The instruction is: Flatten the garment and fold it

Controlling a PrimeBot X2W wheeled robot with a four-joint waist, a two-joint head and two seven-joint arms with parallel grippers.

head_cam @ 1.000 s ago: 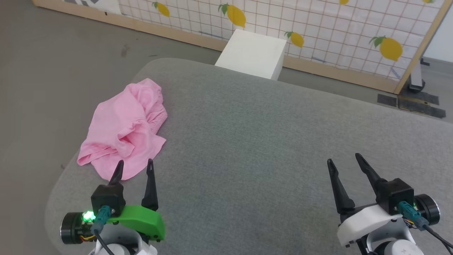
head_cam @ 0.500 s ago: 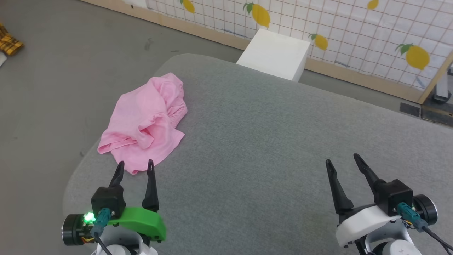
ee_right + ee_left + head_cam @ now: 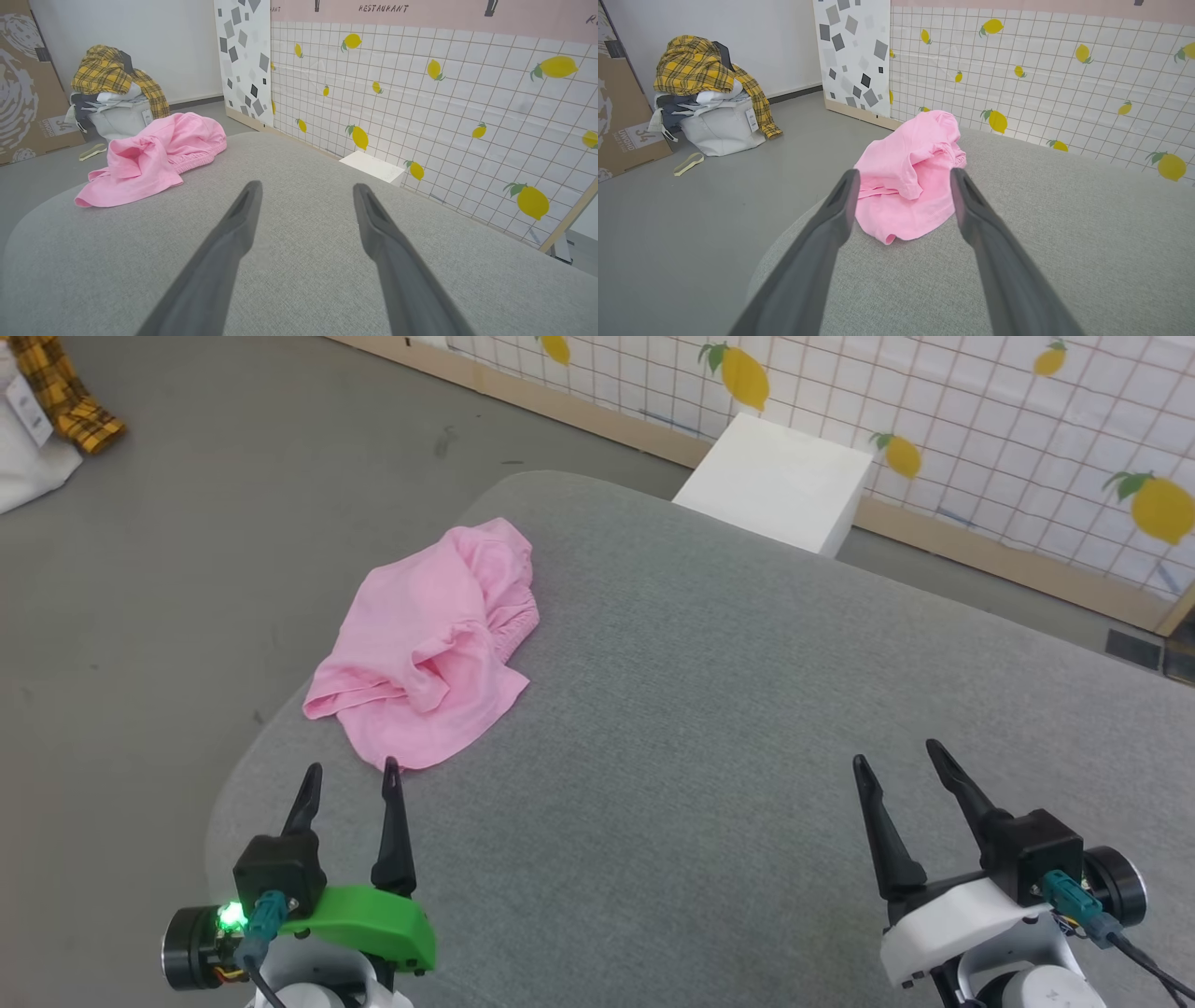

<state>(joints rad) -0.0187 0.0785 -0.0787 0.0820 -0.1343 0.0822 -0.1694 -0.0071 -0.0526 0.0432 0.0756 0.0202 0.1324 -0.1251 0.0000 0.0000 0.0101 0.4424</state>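
The light pink thin soft cloth shorts (image 3: 429, 644) lie crumpled in a heap on the far-L part of the wide grey fabric-covered rounded pad (image 3: 747, 691), close to its L edge; not flattened, not folded. The gathered elastic waistband (image 3: 516, 627) bunches on the heap's R side, facing pad centre, and a loose fold flops over the middle. The near hem spreads flattish toward the robot

L gripper (image 3: 353, 766), green-shelled, sits lower L in head view w/ its two long dark fingers spread wide and nothing btw them: released. Its inner fingertip shows right at the shorts' near hem; but hangs well above, not touching. In L wrist view the shorts lie straight ahead, framed btw the two fingers

R gripper (image 3: 893, 752), white-shelled, hovers over bare pad at lower R, well apart from the shorts, fingers also spread, empty

Beyond the pad: white rectangular box (image 3: 775, 485) on grey floor (image 3: 187, 523), just by a white grid-pattern panel w/ yellow lemons (image 3: 1008, 411). Far L on the floor, yellow plaid cloth (image 3: 696, 65) tops a pile on a white bag (image 3: 719, 133), beside a brown cardboard box (image 3: 619, 107)
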